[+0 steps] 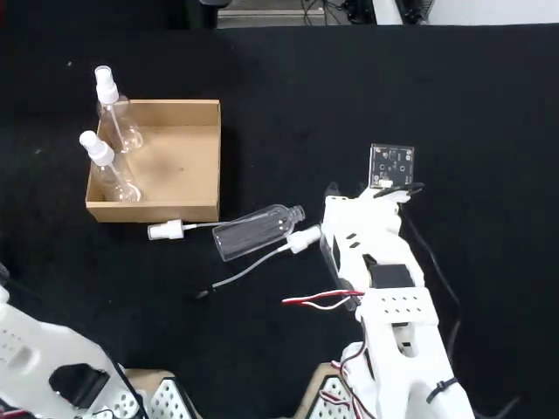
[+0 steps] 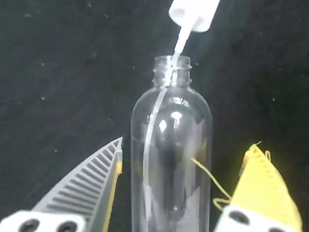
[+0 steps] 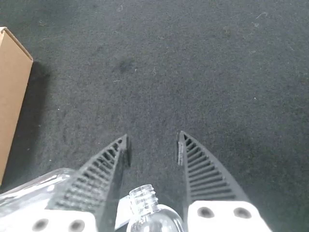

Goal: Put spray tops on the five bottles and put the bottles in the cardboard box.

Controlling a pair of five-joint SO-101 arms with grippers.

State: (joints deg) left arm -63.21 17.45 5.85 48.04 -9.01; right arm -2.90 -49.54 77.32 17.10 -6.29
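My left gripper [image 2: 186, 142] is shut on a clear bottle [image 2: 171, 159] whose open neck points away past the fingertips. A white spray top [image 2: 193, 12] sits just beyond that neck, its thin tube running down inside. My right gripper [image 3: 153, 136] holds another uncapped bottle [image 3: 144, 199] deep between its fingers, neck forward. A third bare bottle [image 1: 258, 231] lies on the black table left of the right arm [image 1: 371, 262]. One loose spray top [image 1: 166, 230] lies by the cardboard box [image 1: 157, 211], another [image 1: 304, 240] beside the arm. In the box stand two topped bottles [image 1: 113, 109].
The left arm's body [image 1: 52, 375] sits at the near left corner. The box wall [image 3: 12, 96] and the lying bottle [image 3: 34, 193] are to one side of the right gripper. Open black table stretches ahead of it and to the far right.
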